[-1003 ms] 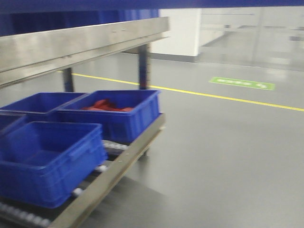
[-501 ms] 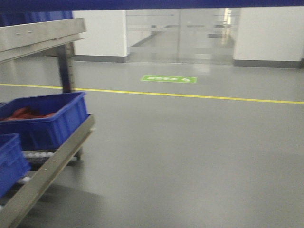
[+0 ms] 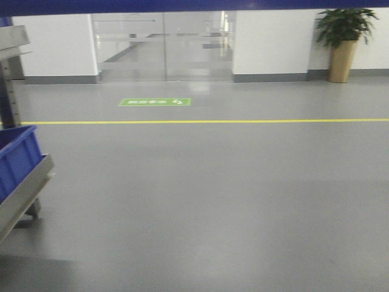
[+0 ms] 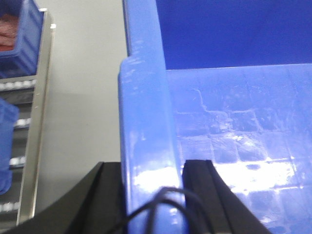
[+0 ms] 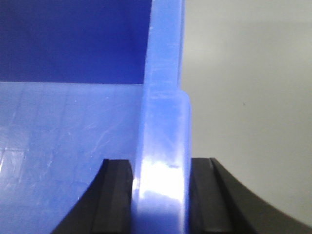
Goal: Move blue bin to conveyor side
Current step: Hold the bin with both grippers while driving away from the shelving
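Note:
I hold the blue bin (image 4: 234, 126) by two opposite walls. In the left wrist view my left gripper (image 4: 152, 168) is shut on its thick left rim, one black finger (image 4: 109, 195) outside and one inside. My right gripper (image 5: 161, 165) is shut on the right rim of the blue bin (image 5: 73, 122) in the same way, with grey floor beyond it. A dark blue band (image 3: 194, 5) runs along the top edge of the front view. The bin's inside is bare. The conveyor is out of view.
A metal roller rack (image 3: 24, 188) stands at the far left with another blue bin (image 3: 15, 158) on it. The left wrist view shows that rack (image 4: 36, 122) and a bin with red contents (image 4: 19, 39). Ahead: grey floor, yellow line (image 3: 213, 121), glass doors (image 3: 164, 45), potted plant (image 3: 342, 42).
The front view has swung to the right. The rack and its blue bins slid off to the left edge, and the potted plant came into view.

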Robot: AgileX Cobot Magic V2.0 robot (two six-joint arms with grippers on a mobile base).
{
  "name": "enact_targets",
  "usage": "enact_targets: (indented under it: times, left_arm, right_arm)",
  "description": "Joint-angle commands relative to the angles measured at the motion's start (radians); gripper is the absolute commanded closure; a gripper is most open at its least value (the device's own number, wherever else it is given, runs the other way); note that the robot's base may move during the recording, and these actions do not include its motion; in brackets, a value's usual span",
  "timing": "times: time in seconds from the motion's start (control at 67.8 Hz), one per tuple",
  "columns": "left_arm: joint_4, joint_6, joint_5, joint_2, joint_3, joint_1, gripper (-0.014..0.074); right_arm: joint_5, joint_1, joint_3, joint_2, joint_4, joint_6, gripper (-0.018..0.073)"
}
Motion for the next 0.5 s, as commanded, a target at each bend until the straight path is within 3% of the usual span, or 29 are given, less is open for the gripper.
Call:
enact_targets:
  times: [0.0,0.487]
  left_arm:
    - [-0.003,0.01,-0.075,-0.022,-0.024,0.003,0.0613]
    - [-0.003,0.01,-0.075,-0.022,-0.024,0.003,0.0613]
  right_arm:
    - [-0.087,-0.006,-0.023,-0.023,-0.039,-0.019,0.0641]
    - [-0.087,-0.006,-0.023,-0.023,-0.039,-0.019,0.0641]
